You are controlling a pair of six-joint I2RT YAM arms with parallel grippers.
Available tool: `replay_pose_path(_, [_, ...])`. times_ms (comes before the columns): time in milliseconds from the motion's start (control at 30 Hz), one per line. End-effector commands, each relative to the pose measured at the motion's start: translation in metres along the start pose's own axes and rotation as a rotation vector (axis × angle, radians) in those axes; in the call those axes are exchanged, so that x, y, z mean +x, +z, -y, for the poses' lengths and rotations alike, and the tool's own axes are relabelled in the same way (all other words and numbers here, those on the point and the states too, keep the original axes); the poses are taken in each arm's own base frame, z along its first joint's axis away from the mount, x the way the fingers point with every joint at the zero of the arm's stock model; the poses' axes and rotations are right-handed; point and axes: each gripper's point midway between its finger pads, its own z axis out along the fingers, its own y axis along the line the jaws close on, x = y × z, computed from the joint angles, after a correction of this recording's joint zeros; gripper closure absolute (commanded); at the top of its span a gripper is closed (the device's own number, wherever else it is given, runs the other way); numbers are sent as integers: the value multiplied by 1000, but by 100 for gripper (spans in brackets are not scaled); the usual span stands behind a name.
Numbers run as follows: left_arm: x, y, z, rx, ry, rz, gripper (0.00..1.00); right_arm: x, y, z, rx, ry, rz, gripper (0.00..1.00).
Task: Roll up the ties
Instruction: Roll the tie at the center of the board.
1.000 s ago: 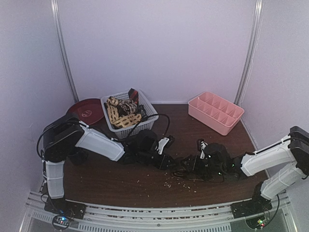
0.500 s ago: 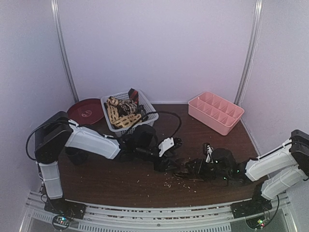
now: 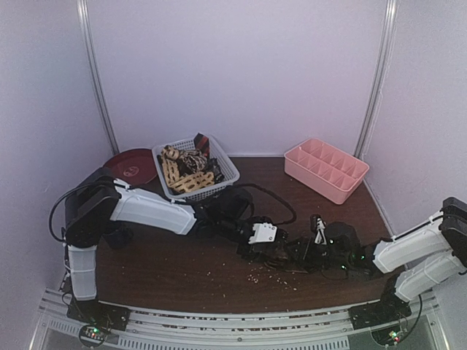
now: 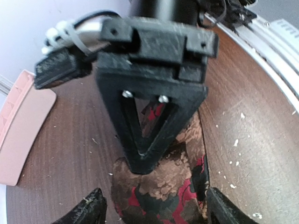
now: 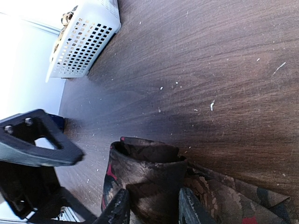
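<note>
A dark tie with a brown and red floral pattern lies partly rolled on the brown table, between the two grippers. My left gripper is open, one fingertip on each side of the tie's flat part. My right gripper is shut on the rolled end of this tie. One of its black fingers rests on the fabric in the left wrist view. From above, the left gripper and right gripper nearly meet at mid-table. More ties, tan-and-cream and dark, fill the basket.
A white lattice basket stands at the back left, also in the right wrist view. A dark red plate lies left of it. A pink divided tray sits at the back right. Pale crumbs dot the table.
My left arm has reached right toward the right gripper and opened its jaws over the tie. The right gripper has shifted slightly right, still holding the roll.
</note>
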Motion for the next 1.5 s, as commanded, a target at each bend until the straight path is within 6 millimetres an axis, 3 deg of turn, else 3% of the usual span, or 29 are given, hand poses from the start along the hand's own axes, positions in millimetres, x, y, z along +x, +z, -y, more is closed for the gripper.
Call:
replay_pose_path(0, [14,15,5,63,47,-41,25,6,-1,11,27,-9,-24,63])
replay_pose_path(267, [26,32,-3,68,24,-93,21,7,2,12,32,-5,-34,63])
replay_pose_path(667, [37,36,1,85,41,-134,23,11,3,11,26,-10,-52,64])
replay_pose_path(867, [20,26,-19,-25,79,-84,20,12,4,12,30,-15,-59,64])
replay_pose_path(1000, [18,26,-23,-41,82,-86,18,13,4,15,38,-15,-58,64])
replay_pose_path(1200, [27,34,-18,10,73,-119,8,12,5,14,39,-22,-58,64])
replay_pose_path(1467, [29,36,2,119,67,-110,19,10,5,10,40,-38,-60,64])
